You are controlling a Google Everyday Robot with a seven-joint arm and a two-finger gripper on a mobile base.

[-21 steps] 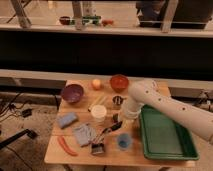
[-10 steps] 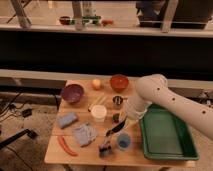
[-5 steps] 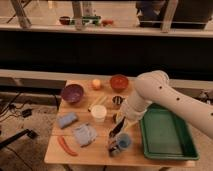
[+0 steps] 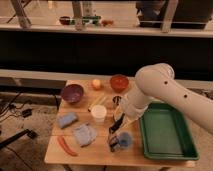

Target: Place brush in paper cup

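Camera view, from in front of the bench [image 4: 100,156]: white arm reaches in from the right and bends down toward the front middle of the wooden top. Claw [image 4: 115,131] dark, pointing down, high over the bench just left of the small blue cup [image 4: 124,140]. Brush [image 4: 115,145] hangs at the claw's tip, grey head well clear of the bench surface beside the blue cup; claw looks closed on its dark handle. Paper cup [image 4: 98,114] stands upright near the bench centre, up and left of the claw, apart from the brush. Blue cloth [image 4: 85,134] lies in front of the paper cup; smaller blue-grey cloth [image 4: 67,120] to its left. Orange-red stick [image 4: 66,146] at the front left corner. Purple bowl [image 4: 72,93] back left, orange ball [image 4: 96,84] and red bowl [image 4: 119,82] along the back edge. Green tray [image 4: 165,133] fills the right end.
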